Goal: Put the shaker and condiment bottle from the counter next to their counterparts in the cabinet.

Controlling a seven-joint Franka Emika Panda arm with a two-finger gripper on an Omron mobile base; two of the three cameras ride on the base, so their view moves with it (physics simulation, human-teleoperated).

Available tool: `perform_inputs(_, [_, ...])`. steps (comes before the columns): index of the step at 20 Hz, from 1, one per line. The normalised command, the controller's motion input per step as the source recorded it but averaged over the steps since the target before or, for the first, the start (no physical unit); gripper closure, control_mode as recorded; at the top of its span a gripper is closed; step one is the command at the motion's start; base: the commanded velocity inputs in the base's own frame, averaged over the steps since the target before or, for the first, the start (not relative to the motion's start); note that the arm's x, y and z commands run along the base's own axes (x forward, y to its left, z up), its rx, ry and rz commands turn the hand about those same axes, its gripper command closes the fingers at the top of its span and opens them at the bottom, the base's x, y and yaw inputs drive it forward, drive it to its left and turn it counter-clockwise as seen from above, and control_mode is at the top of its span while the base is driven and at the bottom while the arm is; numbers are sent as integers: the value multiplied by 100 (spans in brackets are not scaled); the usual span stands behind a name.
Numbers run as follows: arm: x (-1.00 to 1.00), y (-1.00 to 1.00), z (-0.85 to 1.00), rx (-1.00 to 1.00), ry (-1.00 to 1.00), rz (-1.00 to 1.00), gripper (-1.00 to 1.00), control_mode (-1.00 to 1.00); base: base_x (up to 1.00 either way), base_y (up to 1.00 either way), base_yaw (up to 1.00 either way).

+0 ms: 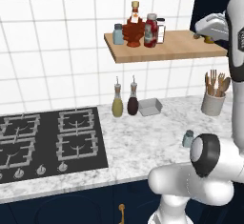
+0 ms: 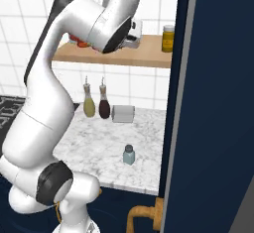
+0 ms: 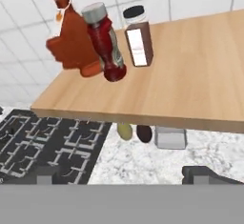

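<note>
- Hand view looks down along the wooden cabinet [image 3: 190, 70] shelf: red condiment bottle [image 3: 106, 42] stands upright near the shelf's left end, touching or just in front of the maple-leaf bottle [image 3: 71, 39], with a brown-filled jar [image 3: 137, 39] just to its right.
- Placed there, by judgement, to sit beside its counterpart; bottle half of the task looks done.
- Left base view shows the same row: matching pale shaker [image 1: 118, 34] furthest left, then the leaf bottle, then the condiment bottle [image 1: 150, 30] and the jar.
- Room remains on the bare shelf for a second shaker, though the clear space beside its twin looks tight.
- Still on the counter [image 2: 104, 147]: the small blue-grey shaker [image 2: 129, 154], upright, near the front edge, well apart from the two oil cruets [image 2: 96, 103] by the wall.
- Same shaker [image 1: 188, 138] peeks out beside the arm's elbow in the left base view, near the utensil holder [image 1: 213, 101].
- End effector [image 1: 206, 31] hovers at the shelf's right end, well apart from the condiment bottle.
- Jaws spread wide, holding nothing and touching nothing.
- Two dark fingertips show low in the hand view, clear of the shelf.
- Next step, by judgement: down to the counter for the shaker.
</note>
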Motion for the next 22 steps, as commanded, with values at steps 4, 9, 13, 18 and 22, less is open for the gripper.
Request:
perform_inputs(4, [-100, 100, -100, -26, -43, -28, -100, -100, 0, 0, 0])
perform_inputs(9, [-100, 56, -100, -11, -48, -36, -100, -100, 0, 0, 0])
perform_inputs(13, [-66, 25, -100, -1, -24, -57, -100, -100, 0, 0, 0])
perform_inputs(18, [0, 19, -96, -2, 5, -93, -100, -100, 0, 0, 0])
perform_inputs(22, [-16, 2, -96, -6, 8, -88, -100, -100, 0, 0, 0])
